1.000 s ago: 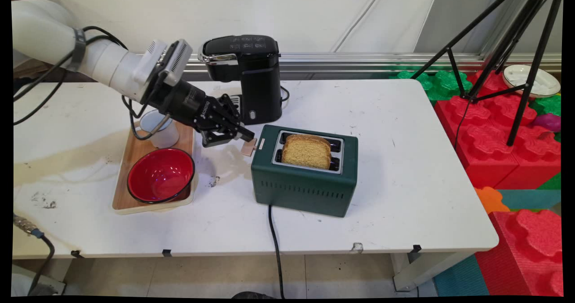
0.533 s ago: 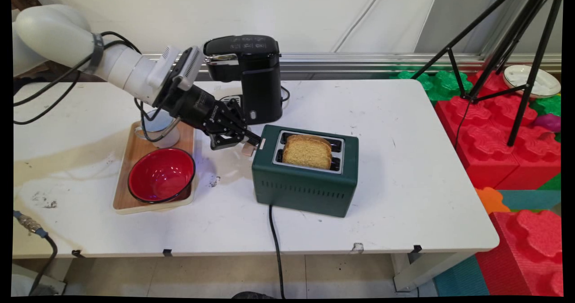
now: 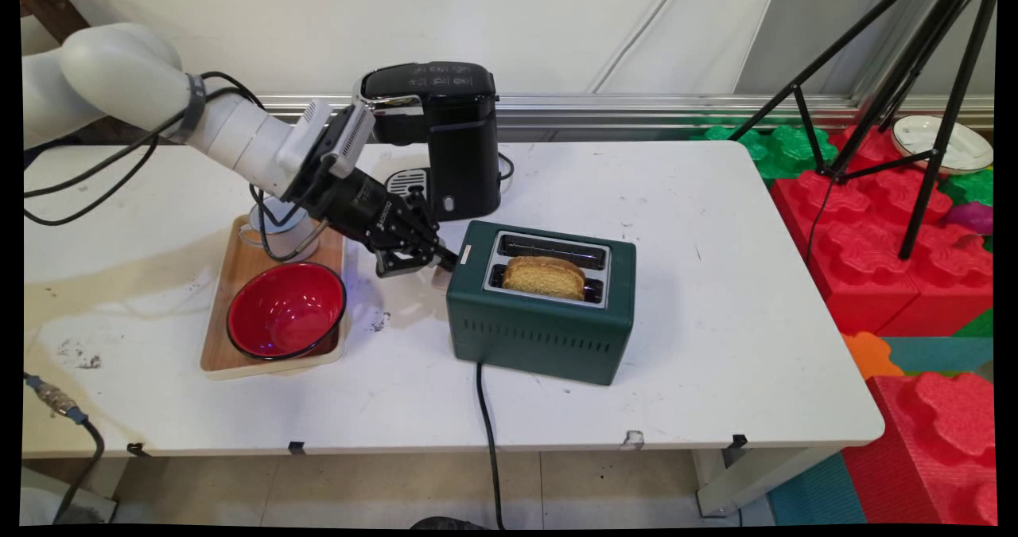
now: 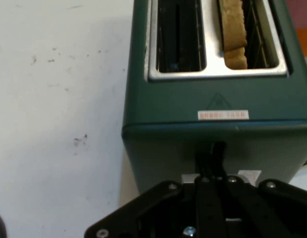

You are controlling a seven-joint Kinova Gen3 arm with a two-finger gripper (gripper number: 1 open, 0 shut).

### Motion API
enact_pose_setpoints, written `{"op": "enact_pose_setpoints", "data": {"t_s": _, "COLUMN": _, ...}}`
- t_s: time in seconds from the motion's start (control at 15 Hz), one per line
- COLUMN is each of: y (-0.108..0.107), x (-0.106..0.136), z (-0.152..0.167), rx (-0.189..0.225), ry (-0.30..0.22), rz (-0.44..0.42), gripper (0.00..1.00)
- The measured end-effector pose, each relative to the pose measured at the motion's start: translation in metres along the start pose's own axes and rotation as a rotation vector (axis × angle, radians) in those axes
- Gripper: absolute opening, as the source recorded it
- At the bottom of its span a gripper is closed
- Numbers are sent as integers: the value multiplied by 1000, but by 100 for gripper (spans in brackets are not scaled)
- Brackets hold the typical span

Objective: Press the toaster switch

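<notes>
One slice: the bread [image 3: 545,277] sits low in the near slot of the toaster [image 3: 541,338]; the far slot is empty.
My pincer [image 3: 445,260]: at the toaster's left end, fingers closed together and gripping nothing, tips bearing on the lever [image 4: 247,175] (only pale bits show either side).
Slip risk: I judge the tips could skid off so narrow a lever, letting it spring up.
Shove risk: a slanted push might slide the toaster rightward.
Behind the toaster: the coffee machine [image 3: 445,139], near my wrist; a careless swing could clip it.
Left of the toaster: the red bowl [image 3: 285,310], apart.
</notes>
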Motion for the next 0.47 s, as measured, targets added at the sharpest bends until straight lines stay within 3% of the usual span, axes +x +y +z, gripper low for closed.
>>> {"op": "enact_pose_setpoints", "data": {"t_s": 0.47, "y": 2, "x": -18, "z": 6, "rx": -29, "ry": -42, "rz": 3, "gripper": 0}}
